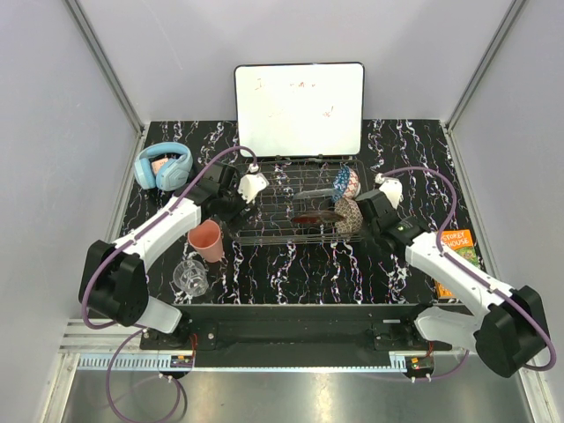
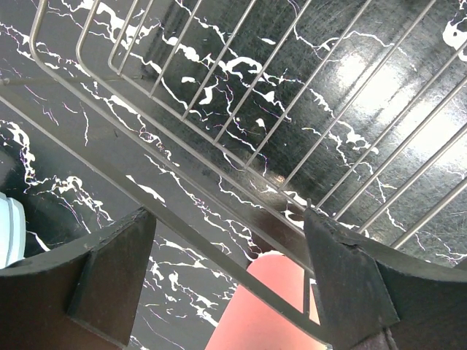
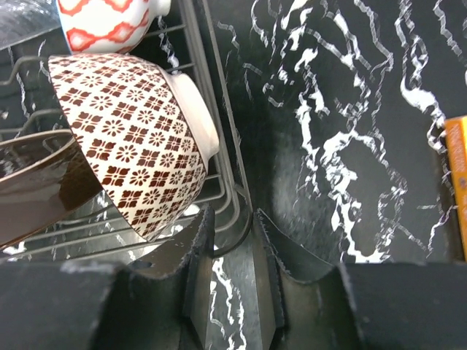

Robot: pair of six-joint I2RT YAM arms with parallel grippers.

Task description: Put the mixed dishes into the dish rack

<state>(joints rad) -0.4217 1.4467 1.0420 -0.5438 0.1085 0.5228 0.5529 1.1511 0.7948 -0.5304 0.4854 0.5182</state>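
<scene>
L jaws gape wide over left rim of silver wire-grid dish rack [image 1: 273,189], R jaws nearly closed round its near-right corner wire, grip unclear, w/ beige brown-patterned bowl [image 3: 131,138] tilted inside, pink cup [image 1: 208,240] outside nr left rim.

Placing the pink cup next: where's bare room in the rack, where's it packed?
Free: dish rack, left half, bare wire from left rim to the dark plate. Also table in front, right of pink cup. Crowded: right end, blue bowl, beige bowl.
</scene>
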